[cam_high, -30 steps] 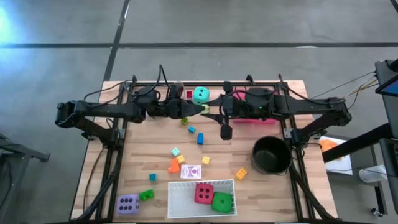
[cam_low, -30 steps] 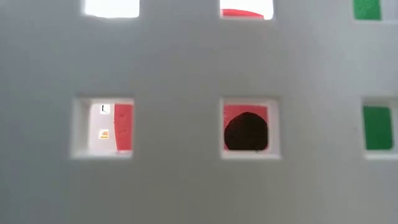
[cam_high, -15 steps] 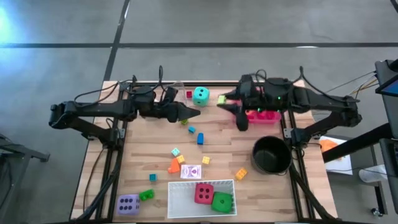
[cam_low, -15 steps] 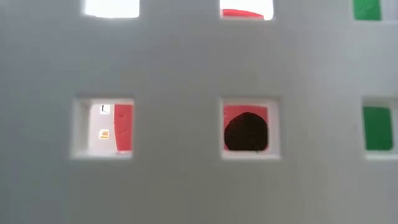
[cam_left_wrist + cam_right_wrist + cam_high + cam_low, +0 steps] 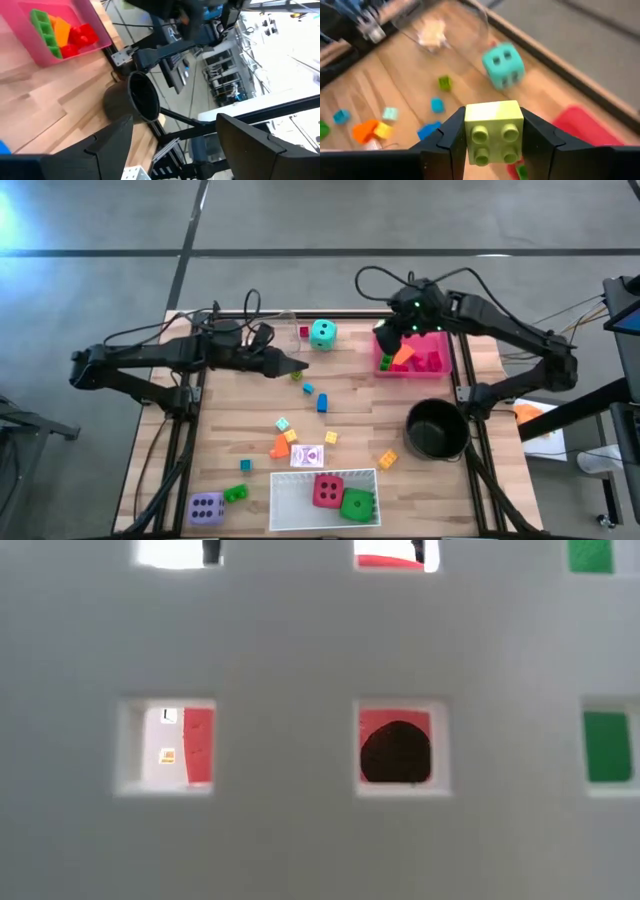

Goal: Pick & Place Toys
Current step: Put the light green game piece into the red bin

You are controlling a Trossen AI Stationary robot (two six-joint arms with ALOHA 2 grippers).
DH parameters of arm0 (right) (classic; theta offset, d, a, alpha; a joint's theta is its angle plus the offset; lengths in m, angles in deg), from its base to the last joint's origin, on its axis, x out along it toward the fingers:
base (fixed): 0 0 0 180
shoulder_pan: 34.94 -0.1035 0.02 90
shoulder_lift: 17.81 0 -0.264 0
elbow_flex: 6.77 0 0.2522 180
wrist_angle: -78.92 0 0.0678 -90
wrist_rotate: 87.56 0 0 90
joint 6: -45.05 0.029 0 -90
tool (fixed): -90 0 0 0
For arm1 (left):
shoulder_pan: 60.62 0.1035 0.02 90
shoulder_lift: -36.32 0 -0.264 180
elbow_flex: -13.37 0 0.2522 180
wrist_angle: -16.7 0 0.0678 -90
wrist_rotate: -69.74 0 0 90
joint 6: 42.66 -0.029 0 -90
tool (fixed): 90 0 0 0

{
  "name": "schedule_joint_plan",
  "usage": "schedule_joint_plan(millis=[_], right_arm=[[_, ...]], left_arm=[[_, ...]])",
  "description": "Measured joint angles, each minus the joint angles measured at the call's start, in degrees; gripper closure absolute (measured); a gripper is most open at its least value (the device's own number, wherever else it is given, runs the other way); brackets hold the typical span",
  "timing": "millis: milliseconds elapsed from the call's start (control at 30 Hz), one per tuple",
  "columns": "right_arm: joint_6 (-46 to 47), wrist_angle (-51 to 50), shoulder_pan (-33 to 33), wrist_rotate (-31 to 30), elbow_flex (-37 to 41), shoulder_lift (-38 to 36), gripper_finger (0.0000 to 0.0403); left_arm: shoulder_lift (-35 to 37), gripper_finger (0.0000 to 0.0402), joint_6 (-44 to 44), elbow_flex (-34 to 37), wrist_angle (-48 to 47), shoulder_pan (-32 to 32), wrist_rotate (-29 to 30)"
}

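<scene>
**Right arm carrying yellow-green block over pink tray**

Your right gripper has its fingers clamped on both sides of a yellow-green block, studs facing the wrist camera. From above, it sits over the far-left corner of the pink tray, which already holds red, orange and green blocks.

Your left gripper hangs empty, fingers spread wide, over the table's back-left area near the teal die.

Red die and green die are in the white tray; purple die sits front-left. Loose blocks are scattered mid-table.
</scene>
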State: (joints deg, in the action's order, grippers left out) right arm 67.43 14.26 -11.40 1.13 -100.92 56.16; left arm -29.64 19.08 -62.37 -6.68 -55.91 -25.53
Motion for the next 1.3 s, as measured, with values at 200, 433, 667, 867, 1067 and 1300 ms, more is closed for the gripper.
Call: schedule_joint_plan(millis=[200,433,667,867,1067,1300], right_arm=[[1.4,0.26,8.15,6.62,9.42,-0.08,0.027],[4.01,0.1,12.83,7.39,17.86,-0.08,0.027],[4.66,-1.27,17.22,7.39,26.14,-0.08,0.027],[6.1,-1.25,19.87,7.03,31.32,-0.01,0.027],[6.3,-1.35,20.42,3.88,33.56,1.05,0.027],[5.95,-1.28,20.39,2.61,32.9,5.77,0.027]], left_arm=[[2.61,0.0115,0.17,0.02,-3.22,-0.3,0.38],[3.79,0.0115,1.2,0.02,-9.67,-0.5,0.37],[3.88,0.0115,3.28,0.07,-19.43,-0.5,0.79],[3.88,0.0115,3.25,0.1,-20.29,-0.52,1.01],[3.88,0.0115,3.25,0.11,-20.26,-0.52,1.01],[3.88,0.0115,3.25,0.13,-20.27,-0.55,1.01]])
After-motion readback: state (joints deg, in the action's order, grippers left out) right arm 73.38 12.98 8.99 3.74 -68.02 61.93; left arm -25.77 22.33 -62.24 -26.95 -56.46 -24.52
